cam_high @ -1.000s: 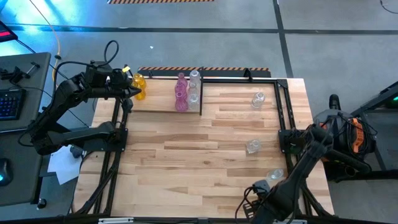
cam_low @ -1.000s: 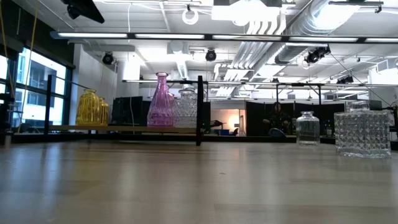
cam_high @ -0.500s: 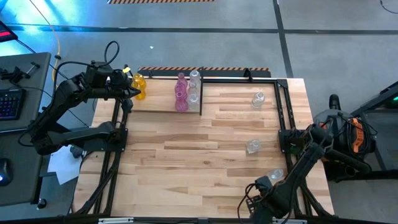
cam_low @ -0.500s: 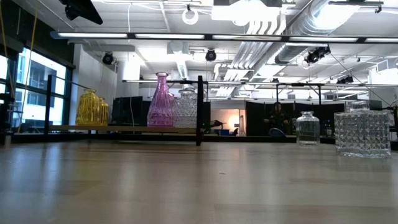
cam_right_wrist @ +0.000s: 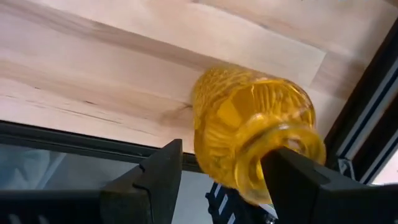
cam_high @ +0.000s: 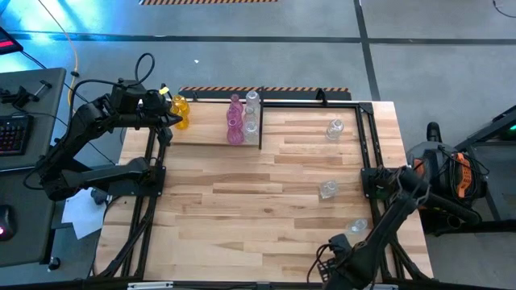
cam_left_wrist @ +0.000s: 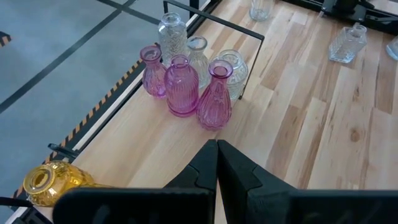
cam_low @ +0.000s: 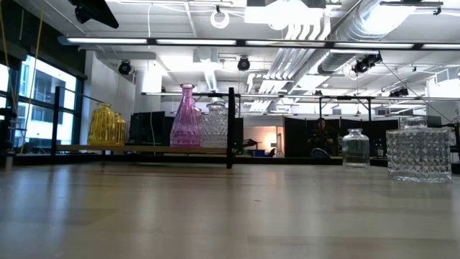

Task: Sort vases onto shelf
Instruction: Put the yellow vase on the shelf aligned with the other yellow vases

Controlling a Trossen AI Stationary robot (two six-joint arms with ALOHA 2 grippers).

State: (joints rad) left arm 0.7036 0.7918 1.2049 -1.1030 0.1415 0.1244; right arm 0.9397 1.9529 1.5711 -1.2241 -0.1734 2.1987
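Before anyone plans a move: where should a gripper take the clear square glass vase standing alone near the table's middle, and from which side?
Take the clear square glass vase across two opposite flat sides of its body, coming straight down. It stands upright on the wooden table, nothing touching it.

Bright ceiling strip lights (cam_low: 237, 42) flood the low view with glare. The tabletop (cam_high: 266, 201) is evenly lit, its shadows soft. The amber vase (cam_right_wrist: 249, 134) looms close, perhaps slightly blurred.

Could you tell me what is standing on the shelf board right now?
On the shelf: three pink vases, three clear vases behind them, two amber vases apart. Anything beneath the left claw is hidden.
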